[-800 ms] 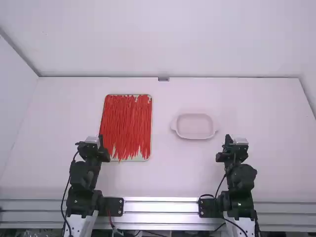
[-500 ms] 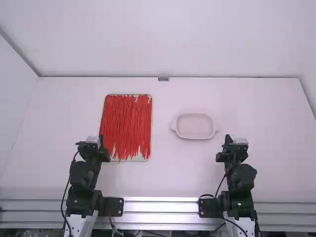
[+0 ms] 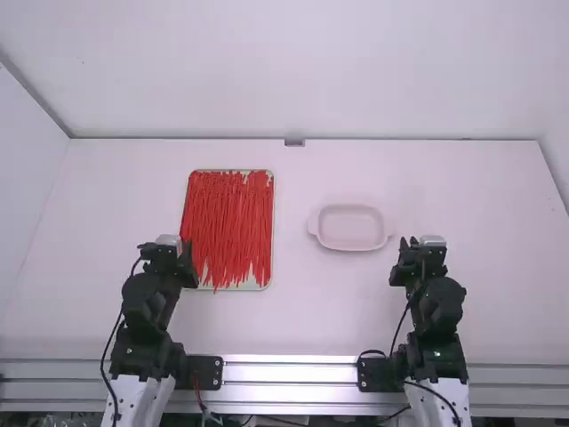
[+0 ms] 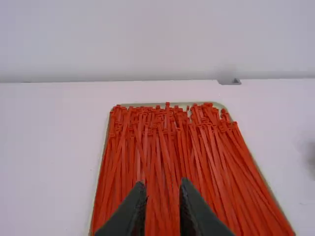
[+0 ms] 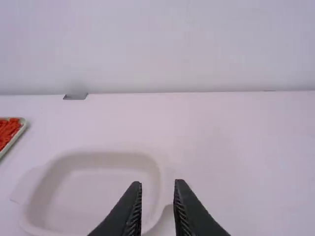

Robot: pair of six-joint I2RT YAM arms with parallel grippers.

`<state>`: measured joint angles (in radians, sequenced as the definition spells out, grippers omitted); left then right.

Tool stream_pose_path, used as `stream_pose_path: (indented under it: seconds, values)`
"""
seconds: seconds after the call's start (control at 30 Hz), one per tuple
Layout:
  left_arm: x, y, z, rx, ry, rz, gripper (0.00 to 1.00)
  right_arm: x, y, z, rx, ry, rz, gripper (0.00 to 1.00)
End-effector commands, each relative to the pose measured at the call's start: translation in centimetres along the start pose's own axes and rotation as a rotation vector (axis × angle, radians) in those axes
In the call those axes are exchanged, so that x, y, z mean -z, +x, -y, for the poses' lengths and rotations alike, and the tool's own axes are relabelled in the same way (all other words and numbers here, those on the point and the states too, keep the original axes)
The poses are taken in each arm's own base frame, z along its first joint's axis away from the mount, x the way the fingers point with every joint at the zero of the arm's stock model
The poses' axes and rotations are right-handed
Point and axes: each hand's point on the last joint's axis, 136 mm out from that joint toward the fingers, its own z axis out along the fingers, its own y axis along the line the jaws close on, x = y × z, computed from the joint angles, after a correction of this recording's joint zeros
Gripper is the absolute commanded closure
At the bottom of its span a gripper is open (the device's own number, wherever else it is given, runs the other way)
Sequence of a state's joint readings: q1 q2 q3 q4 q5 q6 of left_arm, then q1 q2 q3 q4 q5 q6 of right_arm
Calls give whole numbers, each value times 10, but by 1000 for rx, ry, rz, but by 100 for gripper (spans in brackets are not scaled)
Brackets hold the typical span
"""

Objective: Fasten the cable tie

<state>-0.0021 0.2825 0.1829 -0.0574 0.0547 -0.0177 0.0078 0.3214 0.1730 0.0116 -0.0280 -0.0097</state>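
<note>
My left jaws were slightly parted, empty | red cable ties [image 4: 172,147] lay on a tray [image 3: 256,286] directly ahead, lengthwise away from me | my right jaws, likewise parted, faced the dish [image 5: 93,191], farther from the ties.

**Tray left of centre, dish right of it, a gripper before each**

On the table [image 3: 462,187], a tray [image 3: 258,286] lies left of the frame's middle, with a heap of cable ties [image 3: 228,227] lying on it lengthwise, up the frame. The dish [image 3: 350,211] sits right of the middle, well apart from the tray. At lower left, the left gripper [image 3: 171,256] stands just beside the tray's near left corner. At lower right, the right gripper [image 3: 414,256] stands near the dish's near right corner. A small bracket [image 3: 294,141] sits at the table's far edge, top centre.
</note>
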Motion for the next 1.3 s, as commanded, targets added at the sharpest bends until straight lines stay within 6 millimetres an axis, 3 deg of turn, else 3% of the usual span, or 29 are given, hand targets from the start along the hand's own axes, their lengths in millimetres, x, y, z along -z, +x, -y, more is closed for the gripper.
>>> stream_pose_path:
  seconds: [0.0, 0.3, 0.63, 1.27]
  values:
    - [-2, -13, 3, 15, 23, -21, 75, -3, -20, -6, 11, -31, 0, 75]
    - [-18, -18, 6, 38, 46, -163, 60, -27, -39, -20, 24, -94, -76, 60]
    - [-48, -18, 6, 80, 54, -366, 39, -76, -52, -38, 36, -165, -189, 39]
    - [-103, -4, -2, 162, 25, -639, 10, -162, -31, -68, 49, -262, -364, 10]
